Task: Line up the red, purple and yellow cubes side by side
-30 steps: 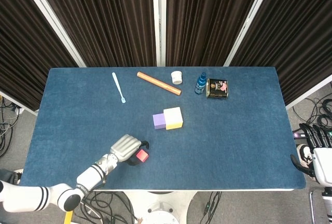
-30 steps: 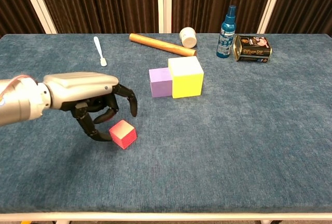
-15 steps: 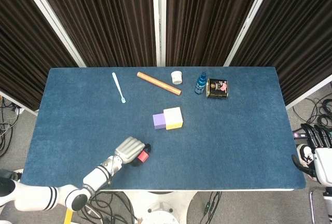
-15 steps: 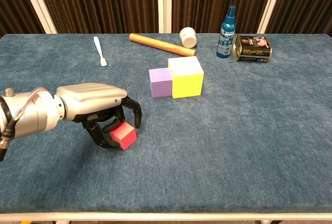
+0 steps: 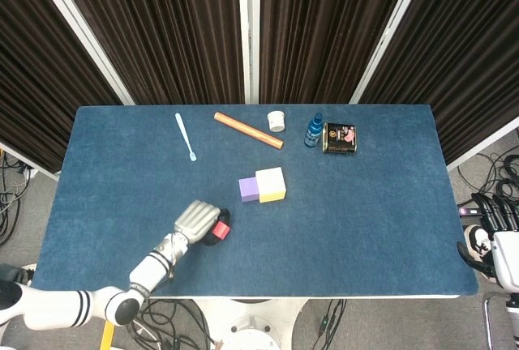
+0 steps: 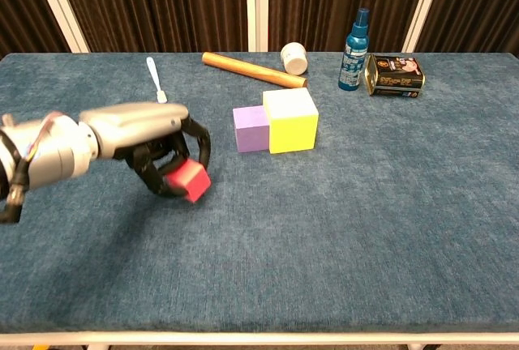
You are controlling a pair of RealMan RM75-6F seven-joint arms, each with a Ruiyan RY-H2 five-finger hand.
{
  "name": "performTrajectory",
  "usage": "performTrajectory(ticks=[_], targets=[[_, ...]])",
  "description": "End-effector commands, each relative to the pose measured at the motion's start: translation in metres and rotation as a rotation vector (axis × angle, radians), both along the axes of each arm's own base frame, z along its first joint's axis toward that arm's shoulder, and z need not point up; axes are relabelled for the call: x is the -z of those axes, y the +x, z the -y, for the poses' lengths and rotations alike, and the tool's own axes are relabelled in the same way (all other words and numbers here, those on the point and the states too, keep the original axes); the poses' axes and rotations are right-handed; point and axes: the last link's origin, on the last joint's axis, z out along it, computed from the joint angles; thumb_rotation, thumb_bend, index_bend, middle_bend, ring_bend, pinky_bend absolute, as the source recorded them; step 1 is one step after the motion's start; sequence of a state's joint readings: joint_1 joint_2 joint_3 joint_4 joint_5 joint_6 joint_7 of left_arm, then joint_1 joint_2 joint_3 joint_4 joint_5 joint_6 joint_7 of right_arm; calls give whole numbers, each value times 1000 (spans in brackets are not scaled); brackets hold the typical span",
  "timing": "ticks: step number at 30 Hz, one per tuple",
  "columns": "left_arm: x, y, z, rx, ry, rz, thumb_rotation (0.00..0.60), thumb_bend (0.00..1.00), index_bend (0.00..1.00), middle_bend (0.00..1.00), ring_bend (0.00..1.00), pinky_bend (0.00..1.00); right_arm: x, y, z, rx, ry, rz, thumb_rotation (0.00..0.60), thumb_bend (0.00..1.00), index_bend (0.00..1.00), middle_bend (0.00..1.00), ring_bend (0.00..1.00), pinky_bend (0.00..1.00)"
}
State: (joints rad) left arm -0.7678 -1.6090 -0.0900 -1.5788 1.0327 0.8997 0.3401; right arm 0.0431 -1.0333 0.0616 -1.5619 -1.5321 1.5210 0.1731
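Dark pleated curtains with pale uprights hung behind a bench (image 5: 381, 204) covered in blue felt-like cloth. Low on the robot's left side, the left hand (image 5: 197, 222), silver-backed with black fingers, was curled around the small red cube (image 6: 189, 180), which sat pinched between its fingertips and looked to be raised a little off the cloth. Ahead of that hand and slightly to its right, near but not touching, stood the small lilac-purple cube (image 6: 250, 128), and pressed against its far side the larger yellow cube (image 6: 289, 118). Well beyond the hand, along the back edge, lay a pale blue and white toothbrush, an orange-brown wooden rod (image 6: 253, 70), a small white jar (image 6: 293, 57), a blue spray bottle (image 6: 354, 39) and a dark printed tin (image 6: 394, 74). Far off to the right, past the bench edge, the right hand (image 5: 491, 222) hung idle with nothing in it; how far its fingers were spread could not be judged.

The red cube looked light, rigid and smooth-faced, probably foam or plastic, so a pinch on two opposite flat faces should hold it; gripped by a corner it would likely twist.

The chest view showed the cube's faces and the fingers wrapped on it; the head view showed the cube's red top at the fingertips and alone showed the right hand.
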Motion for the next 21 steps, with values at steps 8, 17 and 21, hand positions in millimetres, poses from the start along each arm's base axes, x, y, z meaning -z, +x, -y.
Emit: performTrajectory(ticks=[8,17,21], targets=[[2,17,-58,-153,63,8,600,318,522,891,928,993,-1,0,-2,-2,-3,1,600,209,0,84,2,78],[16,25,-74,-135,93,-76,600,322,502,889,927,993,-4,-3,-4,12,-10,-3,600,210,0,84,2,78],[21,28,-75,-155,93,-83,600,322,501,886,927,993,-4,-3,-4,14,-10,-3,600,209,0,84,2,78]])
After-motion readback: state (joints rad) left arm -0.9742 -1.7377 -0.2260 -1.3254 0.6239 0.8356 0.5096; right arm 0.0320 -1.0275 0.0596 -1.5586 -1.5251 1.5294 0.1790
